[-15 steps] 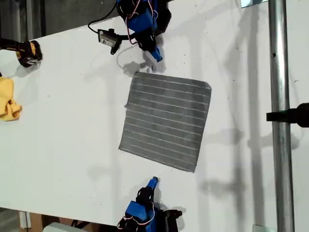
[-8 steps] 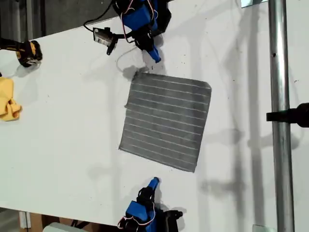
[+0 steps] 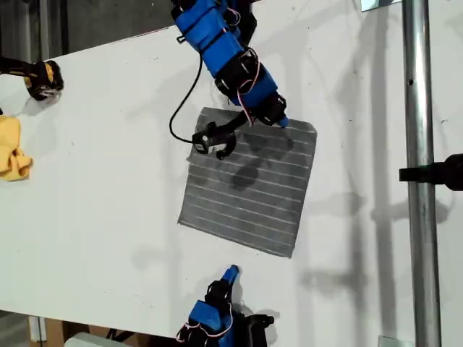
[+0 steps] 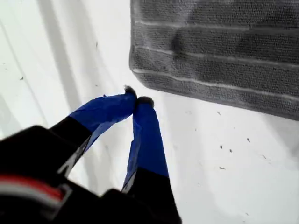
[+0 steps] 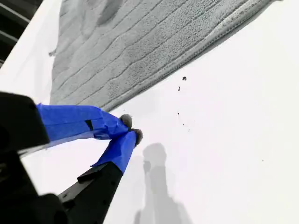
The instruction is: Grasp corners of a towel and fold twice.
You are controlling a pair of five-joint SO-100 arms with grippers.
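Swung across, my first gripper [image 3: 279, 121], jaws pinched empty, now at towel [image 3: 246, 188] top edge, upper centre of exterior view; upper-right corner [image 3: 312, 128] likely next.

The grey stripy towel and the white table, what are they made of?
The grey square towel with thin white stripes looks like soft woven cloth, probably terry or microfibre: the first wrist view shows a fuzzy, ribbed, matte surface with a stitched edge. The white table looks like a hard, smooth painted or laminated board; it carries soft shadows and small dark specks. Its exact material cannot be told.
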